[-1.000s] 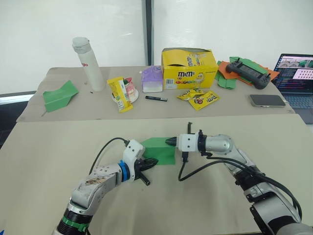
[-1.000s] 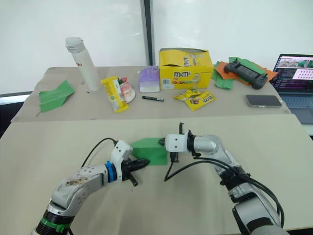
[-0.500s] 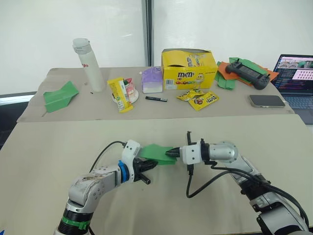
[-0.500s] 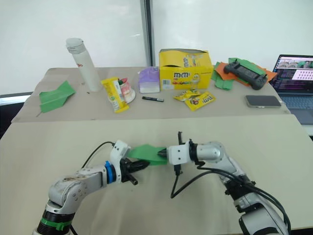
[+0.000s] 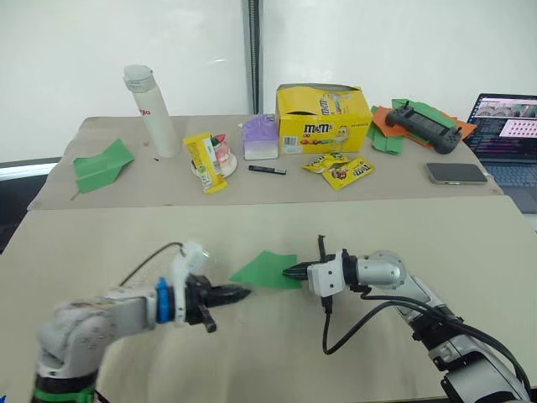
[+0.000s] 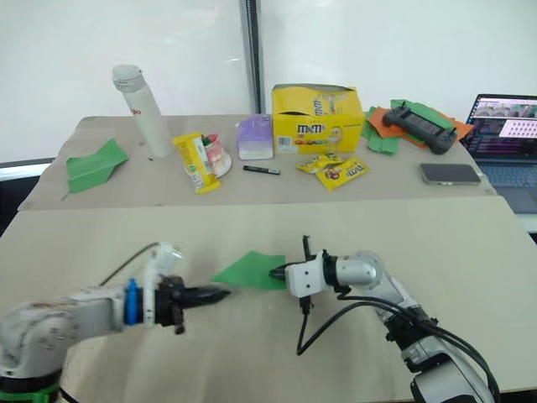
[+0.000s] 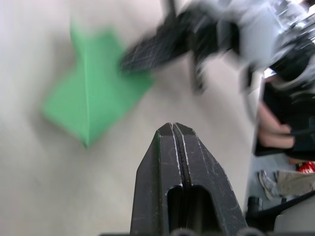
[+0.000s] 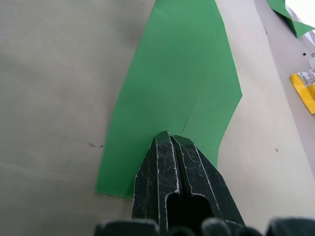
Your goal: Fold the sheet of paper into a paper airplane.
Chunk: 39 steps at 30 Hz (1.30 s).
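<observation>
The sheet of paper (image 5: pixel 267 270) is bright green and folded into a flat pointed wedge with a centre crease. It lies on the near beige table. My right gripper (image 5: pixel 288 272) is shut, its tips resting on top of the paper's right edge (image 8: pixel 172 88). My left gripper (image 5: pixel 241 293) is shut too and sits just left of the paper's near corner, apart from it. In the left wrist view the paper (image 7: pixel 93 98) lies ahead of the shut left fingers (image 7: pixel 167 162), with the right gripper blurred on its far side.
On the far table stand a white bottle (image 5: pixel 151 99), a yellow candy box (image 5: pixel 323 117), a purple box (image 5: pixel 260 136), snack packets (image 5: pixel 340 170) and a spread-winged green paper plane (image 5: pixel 101 164). A controller (image 5: pixel 424 122) on paper scraps, a phone (image 5: pixel 457 172) and a laptop (image 5: pixel 508 126) are at right.
My left gripper has pulled back to the left, off the paper. The paper, on the table between both grippers before, now lies flat under the right gripper's tips.
</observation>
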{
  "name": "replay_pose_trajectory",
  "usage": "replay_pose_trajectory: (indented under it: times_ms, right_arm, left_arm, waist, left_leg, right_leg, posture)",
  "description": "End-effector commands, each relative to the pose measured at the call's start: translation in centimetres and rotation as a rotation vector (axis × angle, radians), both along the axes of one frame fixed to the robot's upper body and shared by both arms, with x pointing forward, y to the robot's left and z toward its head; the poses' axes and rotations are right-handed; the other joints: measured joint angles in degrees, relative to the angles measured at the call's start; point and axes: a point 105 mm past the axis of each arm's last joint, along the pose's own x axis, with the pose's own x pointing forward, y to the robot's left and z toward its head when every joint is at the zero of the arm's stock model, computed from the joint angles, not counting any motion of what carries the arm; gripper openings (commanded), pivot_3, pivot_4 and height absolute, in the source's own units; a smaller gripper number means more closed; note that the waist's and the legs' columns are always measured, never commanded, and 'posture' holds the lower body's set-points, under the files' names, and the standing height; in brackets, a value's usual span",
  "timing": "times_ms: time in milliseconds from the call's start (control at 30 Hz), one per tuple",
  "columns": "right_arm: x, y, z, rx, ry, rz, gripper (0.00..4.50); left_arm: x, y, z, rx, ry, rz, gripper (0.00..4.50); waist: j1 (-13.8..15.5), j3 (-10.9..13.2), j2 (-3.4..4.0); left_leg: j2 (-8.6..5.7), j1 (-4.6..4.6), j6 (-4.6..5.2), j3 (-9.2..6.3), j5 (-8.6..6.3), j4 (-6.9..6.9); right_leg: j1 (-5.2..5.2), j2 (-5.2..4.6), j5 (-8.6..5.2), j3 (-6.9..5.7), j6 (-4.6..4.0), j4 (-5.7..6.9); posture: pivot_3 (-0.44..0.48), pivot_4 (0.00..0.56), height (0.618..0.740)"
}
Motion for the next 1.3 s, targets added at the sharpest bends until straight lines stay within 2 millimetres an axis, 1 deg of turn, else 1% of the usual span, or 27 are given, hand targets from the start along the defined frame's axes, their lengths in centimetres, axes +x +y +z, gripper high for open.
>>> replay_pose_trajectory:
  times_ms: [33,167,233,267,300,367,433,467,533,567,633,700,867,967,1033,1200,1300]
  right_arm:
    - [-0.9,-0.1,-2.2,-0.072,0.031,0.021,0.02]
    - [-1.0,-0.1,-2.4,-0.079,0.022,0.019,0.02]
    - [-1.4,-0.1,-2.5,-0.080,0.009,0.019,0.02]
    - [-1.6,0.0,-2.5,-0.079,0.004,0.019,0.02]
    - [-1.7,0.0,-2.5,-0.076,0.001,0.018,0.02]
    - [-2.0,0.1,-2.5,-0.073,-0.005,0.017,0.02]
    - [-2.2,0.2,-2.6,-0.071,-0.008,0.016,0.02]
    - [-2.3,0.2,-2.6,-0.070,-0.009,0.016,0.02]
    - [-2.5,0.3,-2.7,-0.068,-0.008,0.015,0.02]
    - [-2.6,0.3,-2.7,-0.067,-0.008,0.014,0.02]
    - [-2.6,0.1,-2.9,-0.067,-0.008,0.000,0.02]
    - [-2.7,-0.2,-3.0,-0.066,-0.004,-0.018,0.02]
    - [-3.1,-0.1,-3.2,-0.060,0.003,-0.030,0.02]
    - [-3.1,-0.1,-3.2,-0.059,0.004,-0.034,0.02]
    - [-3.0,0.0,-3.2,-0.059,0.004,-0.039,0.02]
    - [-2.8,0.2,-3.1,-0.055,0.000,-0.040,0.02]
    - [-2.8,0.2,-3.1,-0.054,0.000,-0.041,0.02]
  left_arm:
    - [2.6,1.4,0.9,0.022,-0.121,0.101,0.00]
    - [4.8,1.7,1.3,0.032,-0.229,0.174,0.00]
    - [6.9,2.6,1.1,0.077,-0.296,0.266,0.00]
    - [7.7,3.0,1.0,0.096,-0.326,0.302,0.00]
    - [8.2,3.3,0.4,0.156,-0.347,0.301,0.00]
    - [7.6,3.0,-1.4,0.311,-0.399,0.161,0.00]
    - [6.9,2.4,-2.6,0.352,-0.423,0.044,0.00]
    - [6.5,2.0,-3.3,0.408,-0.460,-0.041,0.00]
    - [5.5,1.3,-4.4,0.465,-0.505,-0.184,0.00]
    - [5.2,0.9,-4.6,0.452,-0.514,-0.220,0.00]
    - [5.1,0.0,-4.0,0.390,-0.540,-0.243,0.00]
    - [5.3,-0.4,-3.6,0.356,-0.564,-0.249,0.00]
    - [6.0,0.9,-3.0,0.336,-0.565,-0.232,0.00]
    - [5.8,1.7,-2.8,0.328,-0.561,-0.263,0.00]
    - [5.8,1.8,-2.5,0.304,-0.561,-0.280,0.00]
    - [5.1,0.4,-2.7,0.263,-0.558,-0.366,0.00]
    - [4.4,-0.8,-3.5,0.255,-0.551,-0.435,0.00]
  waist:
    - [0.03,0.00,0.00]
    - [0.05,-0.04,-0.07]
    - [0.10,-0.05,-0.08]
    - [0.20,-0.05,-0.08]
    - [0.20,-0.06,-0.09]
    - [0.00,-0.07,-0.10]
    - [-0.12,-0.07,-0.10]
    - [-0.07,-0.06,-0.10]
    - [0.02,-0.06,-0.14]
    - [0.05,-0.06,-0.13]
    - [0.12,-0.06,-0.14]
    - [0.14,-0.06,-0.14]
    - [0.11,-0.06,-0.14]
    - [0.06,-0.06,-0.14]
    - [0.07,-0.06,-0.14]
    - [0.03,-0.06,-0.14]
    - [-0.01,-0.06,-0.14]
  left_leg:
    - [-0.01,0.03,0.00,0.00,0.00,0.00]
    - [-0.02,0.02,-0.01,0.01,0.00,-0.01]
    - [0.00,0.02,-0.03,0.01,-0.01,-0.02]
    - [0.00,0.03,-0.03,0.00,-0.01,-0.03]
    - [-0.02,0.03,-0.03,0.00,-0.01,-0.03]
    - [-0.02,0.02,-0.04,0.02,-0.01,-0.06]
    - [-0.10,0.02,-0.06,0.06,-0.03,-0.20]
    - [-0.13,0.02,-0.06,0.06,-0.03,-0.23]
    - [-0.10,0.00,-0.05,0.05,-0.04,-0.24]
    - [-0.09,0.00,-0.05,0.05,-0.04,-0.24]
    - [0.01,0.00,-0.05,0.05,-0.04,-0.26]
    - [0.06,0.00,-0.05,0.05,-0.04,-0.26]
    - [0.08,0.01,-0.04,0.05,-0.04,-0.26]
    - [0.08,0.01,-0.04,0.05,-0.04,-0.26]
    - [0.08,0.01,-0.04,0.05,-0.04,-0.26]
    - [0.09,0.03,-0.03,0.05,-0.04,-0.25]
    - [0.11,0.03,-0.03,0.05,-0.04,-0.25]
  right_leg:
    - [0.02,0.00,0.00,0.01,0.00,0.00]
    - [0.01,0.02,0.00,0.01,-0.02,0.00]
    - [0.00,0.01,0.00,0.03,-0.02,-0.01]
    - [0.00,0.01,0.00,0.02,-0.02,-0.01]
    - [0.00,0.02,0.00,0.01,-0.02,-0.01]
    - [-0.04,0.04,0.00,0.03,-0.03,-0.01]
    - [-0.07,0.03,-0.03,0.09,-0.06,-0.06]
    - [-0.08,0.00,-0.05,0.09,-0.07,-0.06]
    - [-0.08,0.01,-0.05,0.06,-0.07,-0.13]
    - [-0.07,0.01,-0.05,0.05,-0.07,-0.14]
    - [-0.08,-0.01,-0.06,0.06,-0.08,-0.13]
    - [-0.07,0.01,-0.06,0.04,-0.08,-0.12]
    - [-0.07,0.06,-0.07,0.01,-0.06,-0.08]
    - [-0.08,0.06,-0.07,0.01,-0.06,-0.08]
    - [-0.07,0.07,-0.07,0.01,-0.06,-0.07]
    - [-0.06,0.08,-0.08,0.00,-0.05,-0.06]
    - [-0.07,0.10,-0.08,0.00,-0.05,-0.05]
  posture:
    - [0.000,0.150,0.740]
    - [0.000,0.150,0.740]
    - [0.000,0.150,0.740]
    - [0.000,0.150,0.740]
    - [0.000,0.150,0.740]
    - [0.000,0.150,0.740]
    - [0.000,0.150,0.740]
    - [0.000,0.150,0.740]
    - [0.000,0.150,0.740]
    - [0.000,0.150,0.740]
    - [0.000,0.150,0.740]
    - [0.000,0.150,0.740]
    - [0.000,0.150,0.740]
    - [0.000,0.150,0.740]
    - [0.000,0.150,0.740]
    - [0.000,0.150,0.740]
    - [0.000,0.150,0.740]
